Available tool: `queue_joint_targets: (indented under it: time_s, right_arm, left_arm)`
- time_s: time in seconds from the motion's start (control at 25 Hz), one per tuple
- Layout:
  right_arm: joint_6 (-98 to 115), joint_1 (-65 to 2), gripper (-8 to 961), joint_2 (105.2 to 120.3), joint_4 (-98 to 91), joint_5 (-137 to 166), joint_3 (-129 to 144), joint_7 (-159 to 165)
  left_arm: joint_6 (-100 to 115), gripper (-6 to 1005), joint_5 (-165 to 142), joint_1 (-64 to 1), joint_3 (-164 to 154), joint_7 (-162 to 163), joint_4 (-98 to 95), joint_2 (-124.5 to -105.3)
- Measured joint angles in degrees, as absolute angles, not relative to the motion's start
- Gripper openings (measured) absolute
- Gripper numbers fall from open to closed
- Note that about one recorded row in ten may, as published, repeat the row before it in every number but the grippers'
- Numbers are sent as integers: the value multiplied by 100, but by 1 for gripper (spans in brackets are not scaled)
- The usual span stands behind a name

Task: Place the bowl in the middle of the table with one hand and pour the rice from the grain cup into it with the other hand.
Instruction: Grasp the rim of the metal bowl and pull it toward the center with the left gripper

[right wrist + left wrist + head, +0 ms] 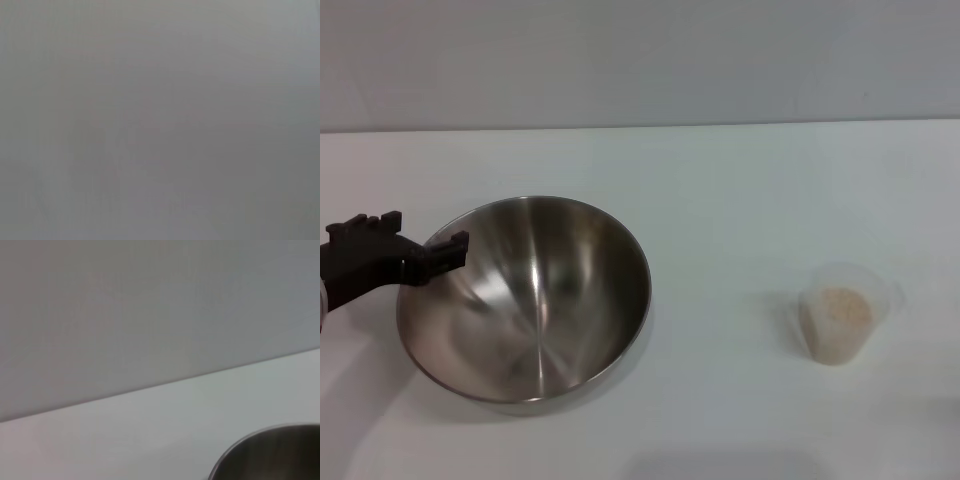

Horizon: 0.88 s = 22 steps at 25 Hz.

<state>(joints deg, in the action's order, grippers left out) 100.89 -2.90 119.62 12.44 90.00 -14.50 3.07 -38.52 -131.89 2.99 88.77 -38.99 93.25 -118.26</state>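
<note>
On the left of the tabletop (720,200), the left gripper (432,254) meets the rim of the bowl (525,300), jaws' closure indiscernible, while the grain cup (838,322) of rice (840,308) stands well right; a shallow rim hold could slip.
</note>
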Motion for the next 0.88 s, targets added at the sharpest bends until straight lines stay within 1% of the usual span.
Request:
queue_joint_targets:
  time_s: [0.88]
  right_arm:
    - [10045, -334, 777, 11962, 1257, 9026, -1441, 290]
  left_arm:
    - [-3940, 840, -13263, 248, 8877, -3951, 8940, -11821]
